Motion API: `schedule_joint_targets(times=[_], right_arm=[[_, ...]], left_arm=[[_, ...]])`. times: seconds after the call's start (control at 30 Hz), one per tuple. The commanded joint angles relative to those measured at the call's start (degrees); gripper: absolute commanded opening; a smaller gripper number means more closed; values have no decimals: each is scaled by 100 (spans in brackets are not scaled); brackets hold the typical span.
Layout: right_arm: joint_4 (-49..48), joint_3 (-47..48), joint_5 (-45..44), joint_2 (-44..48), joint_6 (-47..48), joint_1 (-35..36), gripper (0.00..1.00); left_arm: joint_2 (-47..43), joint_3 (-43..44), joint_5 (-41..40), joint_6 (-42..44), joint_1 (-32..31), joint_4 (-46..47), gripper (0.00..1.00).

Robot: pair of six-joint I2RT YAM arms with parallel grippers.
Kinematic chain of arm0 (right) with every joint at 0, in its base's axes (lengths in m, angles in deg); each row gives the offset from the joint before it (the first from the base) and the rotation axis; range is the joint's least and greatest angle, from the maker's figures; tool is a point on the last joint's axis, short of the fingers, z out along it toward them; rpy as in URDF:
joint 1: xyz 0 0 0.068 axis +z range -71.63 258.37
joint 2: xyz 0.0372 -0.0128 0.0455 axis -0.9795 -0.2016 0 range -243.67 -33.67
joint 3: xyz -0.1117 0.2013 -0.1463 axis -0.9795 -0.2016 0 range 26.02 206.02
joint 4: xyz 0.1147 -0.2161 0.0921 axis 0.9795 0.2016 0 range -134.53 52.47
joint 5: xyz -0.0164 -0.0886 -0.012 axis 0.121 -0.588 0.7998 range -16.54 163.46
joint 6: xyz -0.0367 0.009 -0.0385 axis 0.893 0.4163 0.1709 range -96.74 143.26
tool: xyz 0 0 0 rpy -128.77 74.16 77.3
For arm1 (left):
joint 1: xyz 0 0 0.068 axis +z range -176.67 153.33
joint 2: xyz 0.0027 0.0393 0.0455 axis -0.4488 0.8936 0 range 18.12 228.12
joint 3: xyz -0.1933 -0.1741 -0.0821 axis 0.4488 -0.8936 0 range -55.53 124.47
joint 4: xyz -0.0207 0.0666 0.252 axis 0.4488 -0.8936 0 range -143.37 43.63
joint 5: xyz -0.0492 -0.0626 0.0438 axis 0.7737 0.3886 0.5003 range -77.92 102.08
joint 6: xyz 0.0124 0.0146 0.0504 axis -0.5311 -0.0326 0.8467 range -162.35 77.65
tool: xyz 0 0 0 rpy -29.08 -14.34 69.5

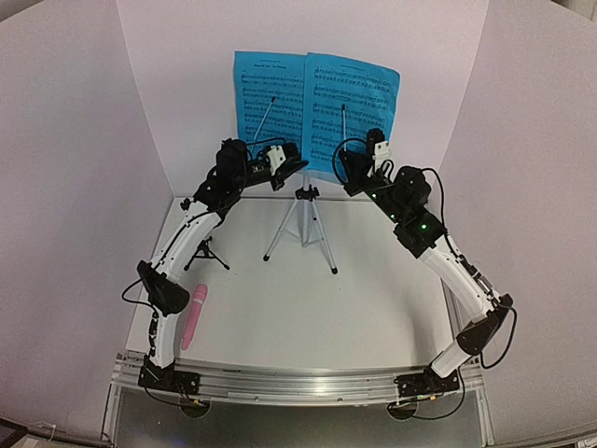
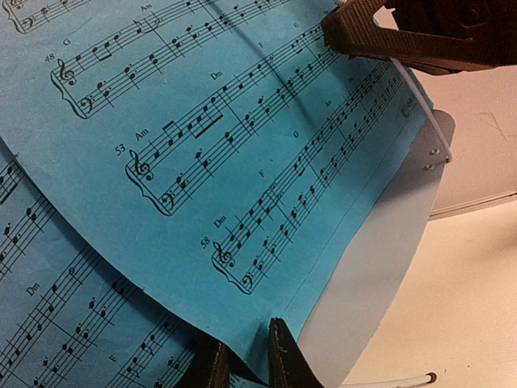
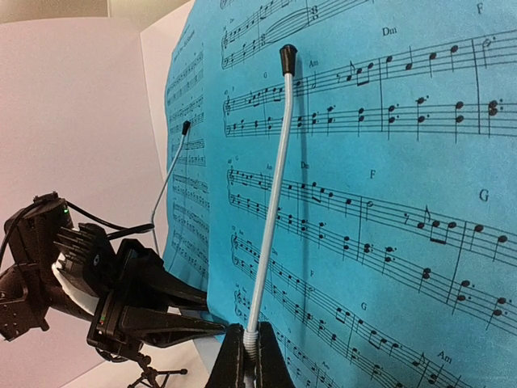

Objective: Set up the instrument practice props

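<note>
- Judging by what is standing on the desk, we are reading the job as partly done. The music stand is sitting on its silver legs near the middle of the back edge. The left page and the right page are resting side by side on it, meeting at the middle.
- We are seeing the right claw closed on the foot of the right wire arm. That arm is rising in front of the right page, and we are not able to tell whether it is pressing on the paper.
- We are finding the left claw at the lower edge of the pages, its jaws a little apart with the paper edge between them. We cannot tell whether it is pinching the paper or letting it go. The left wire arm is rising in front of the left page.
- We are judging the microphone part as not yet done. The pink microphone is lying flat by the left edge, toward the near-left corner. The small black stand is standing near it, toward the back, with nothing in it.
- We are counting one music stand, two pages, two wire arms, one microphone, one small stand and two claws.
</note>
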Motion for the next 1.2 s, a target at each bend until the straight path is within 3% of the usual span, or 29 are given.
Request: schedule_joint_targets(times=[0.0,0.67,1.17], right_arm=[[-210,72,166,81,-161,49,0],[-210,38,327,102,-247,44,5],[-218,-219,285,512,-285,43,24]], left_arm=[[-434,-205,5,27,18,167,22],[-837,-492,61,12,18,183,36],[-1373,-694,211,-11,18,-271,39]])
